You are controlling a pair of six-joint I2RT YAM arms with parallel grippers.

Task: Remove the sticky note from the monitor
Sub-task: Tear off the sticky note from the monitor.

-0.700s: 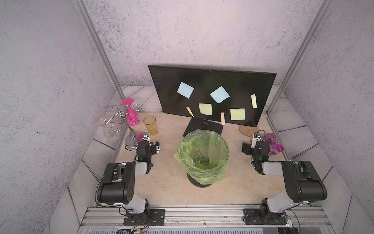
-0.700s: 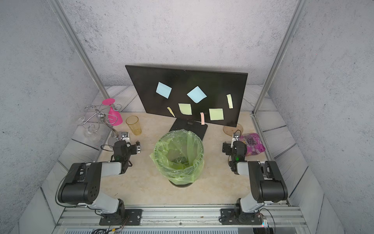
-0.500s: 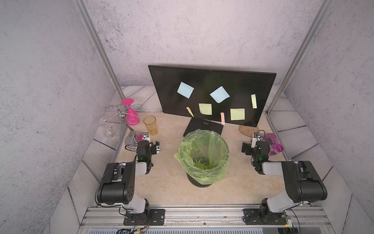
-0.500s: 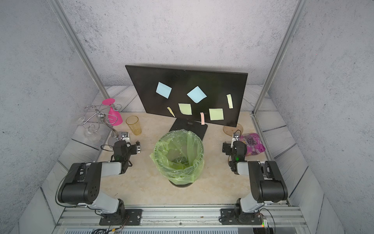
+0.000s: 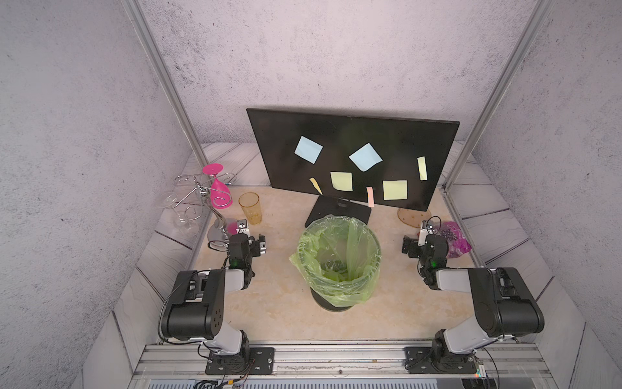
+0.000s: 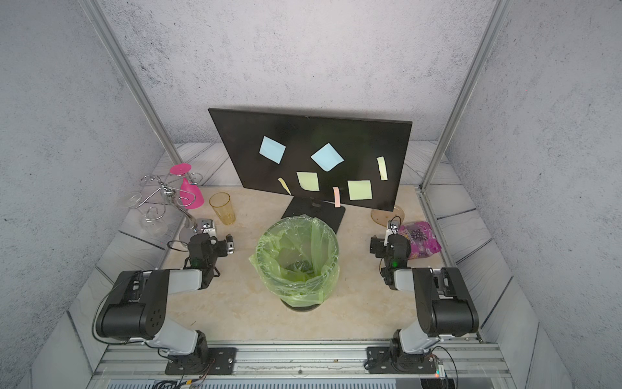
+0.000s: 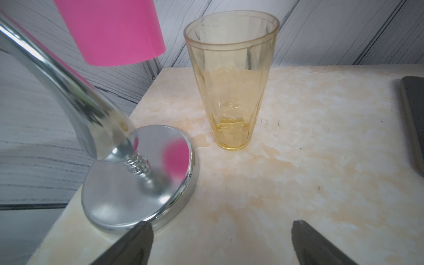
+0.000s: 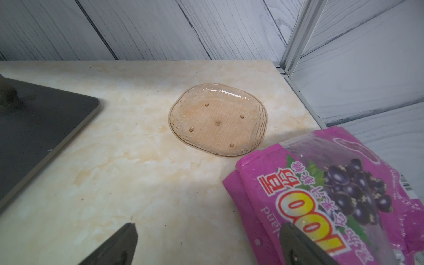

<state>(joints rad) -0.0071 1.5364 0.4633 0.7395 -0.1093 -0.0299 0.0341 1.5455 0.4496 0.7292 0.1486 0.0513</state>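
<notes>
Nearest me, the left wrist camera shows the left gripper (image 7: 220, 229) with its jaws spread wide over the tabletop (image 7: 286, 183) and nothing between them. A chrome stand base (image 7: 140, 181) lies just beside one fingertip, and an amber tumbler (image 7: 231, 78) stands upright a little beyond. The right wrist camera shows the right gripper (image 8: 208, 229) equally spread and empty. One of its fingers overlaps a purple snack bag (image 8: 321, 195), though I cannot judge contact, and an amber dish (image 8: 218, 119) lies beyond. Only the top views show me the screen; each wrist camera catches just a corner of the black base (image 8: 34, 128). Taking the green-lined bin (image 5: 373, 262) as the dial's centre in both top views, the left gripper sits at nine o'clock and the right at three. The monitor (image 5: 353, 134) stands at twelve, at the far edge of the tabletop, well apart from both grippers. Seven sticky notes (image 5: 341, 181) are on its screen, two blue ones uppermost, and a pink strip (image 5: 370, 196) overhangs the bottom edge.
</notes>
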